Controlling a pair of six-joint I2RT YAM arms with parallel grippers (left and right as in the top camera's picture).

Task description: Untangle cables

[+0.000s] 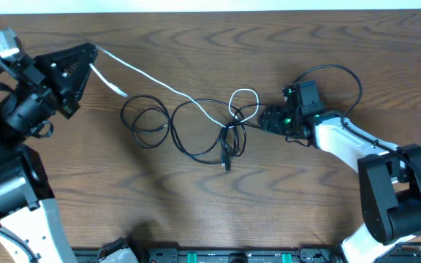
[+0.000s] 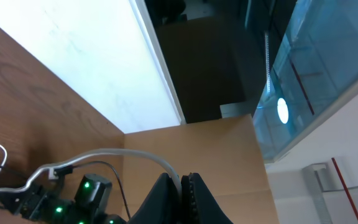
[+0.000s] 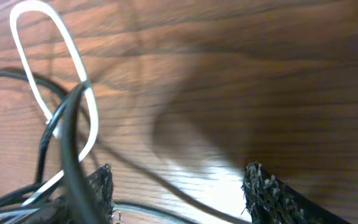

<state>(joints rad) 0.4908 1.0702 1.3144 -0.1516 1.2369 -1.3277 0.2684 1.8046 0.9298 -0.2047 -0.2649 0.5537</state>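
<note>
Left gripper, raised nearest the overhead lens, had its fingers pinched shut on the white cable, which ran fairly straight down-right to the tangle. Black cables lay in loose loops mid-table, crossing the white loop at a knot. Right gripper sat low at the knot's right edge, fingers spread apart and nothing clamped, with a black strand beside one finger. Step looked like separating white from black. The next move likely needs the right gripper to close on black strands only, anchoring them while the left draws the white cable away.
</note>
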